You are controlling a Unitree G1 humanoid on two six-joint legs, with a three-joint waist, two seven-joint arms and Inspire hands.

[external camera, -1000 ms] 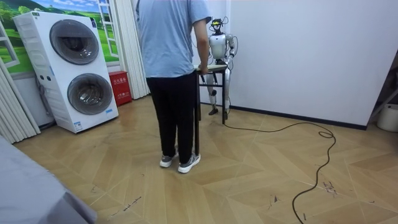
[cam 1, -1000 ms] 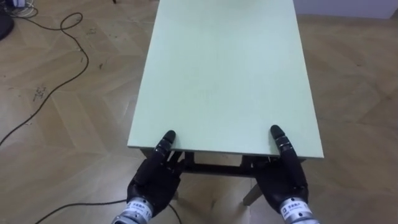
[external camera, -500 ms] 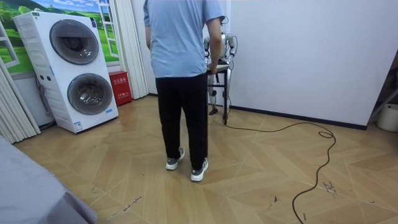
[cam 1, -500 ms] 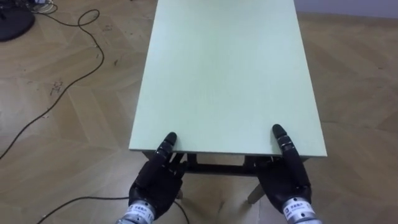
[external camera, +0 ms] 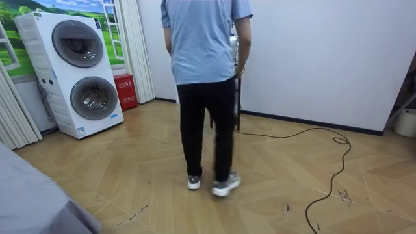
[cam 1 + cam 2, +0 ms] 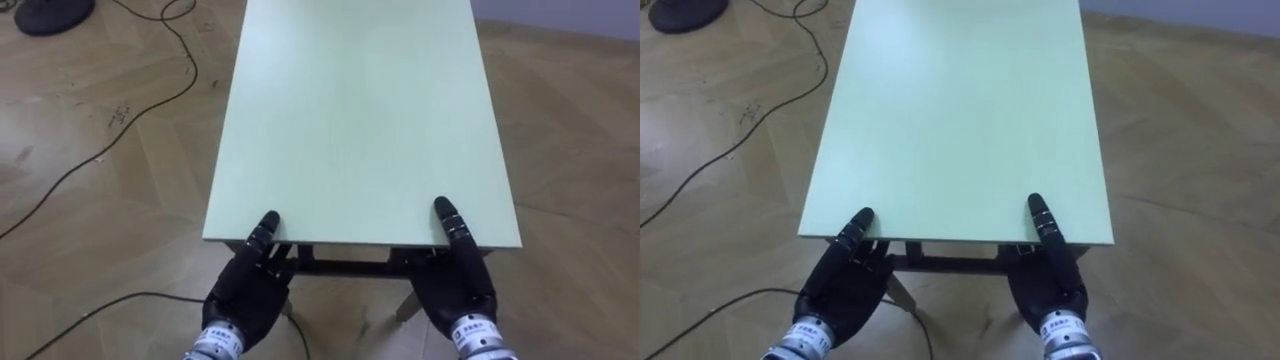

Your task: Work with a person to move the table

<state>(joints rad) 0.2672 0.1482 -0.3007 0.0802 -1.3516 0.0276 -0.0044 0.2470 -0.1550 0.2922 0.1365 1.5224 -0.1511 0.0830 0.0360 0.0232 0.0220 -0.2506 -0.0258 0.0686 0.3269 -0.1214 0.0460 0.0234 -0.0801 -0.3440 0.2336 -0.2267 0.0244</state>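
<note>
Table [image 6: 360,110], its near edge pinched thumb-over, fingers-under by your left hand [image 6: 245,290] and right hand [image 6: 455,290], has travelled over the wooden floor [image 6: 80,230] as the person [image 5: 205,45] stepped to the room view's right, so the carry is progressing.

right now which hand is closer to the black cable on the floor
Left. The left hand grips the table at its near left corner, with the black cable on the floor just beside it; the right hand grips the near right corner.

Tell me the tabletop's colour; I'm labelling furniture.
The tabletop is plain pale green, clearest in the left eye view.
</note>
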